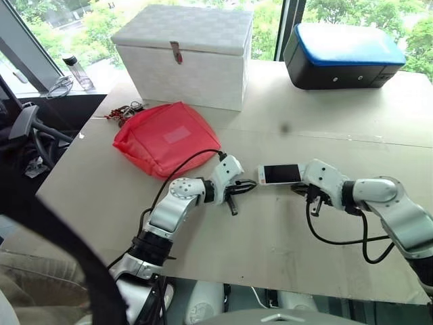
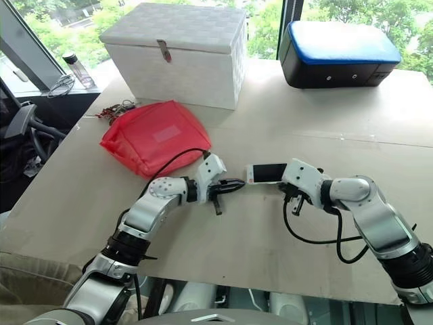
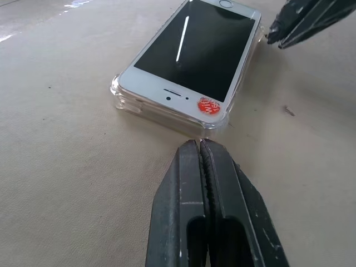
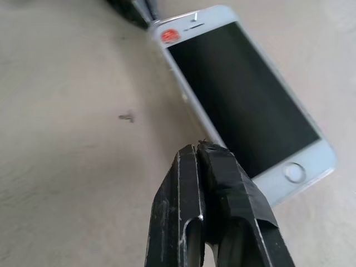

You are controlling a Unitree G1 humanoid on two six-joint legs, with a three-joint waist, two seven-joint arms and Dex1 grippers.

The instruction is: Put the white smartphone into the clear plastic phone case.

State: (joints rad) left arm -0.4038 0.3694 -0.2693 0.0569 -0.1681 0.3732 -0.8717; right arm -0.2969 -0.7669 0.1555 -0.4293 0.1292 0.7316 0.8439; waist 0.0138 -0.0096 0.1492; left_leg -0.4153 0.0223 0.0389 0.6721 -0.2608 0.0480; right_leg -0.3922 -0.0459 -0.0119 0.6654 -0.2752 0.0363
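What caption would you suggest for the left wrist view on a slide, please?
White smartphone lying screen-up in the clear case on the table, the shut left gripper just short of its corner.

Beige table (image 1: 325,223), clear plastic phone case (image 3: 129,102), red pouch (image 1: 164,139), white box (image 1: 186,54), black-blue case (image 1: 342,54)

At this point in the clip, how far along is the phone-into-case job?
Mostly done: the white smartphone lies screen up in the clear plastic phone case on the table, though the top corner nearest the left wrist camera looks slightly raised. In hand: nothing; the left gripper and right gripper are shut and empty at opposite ends. Left: perhaps pressing that corner flush.
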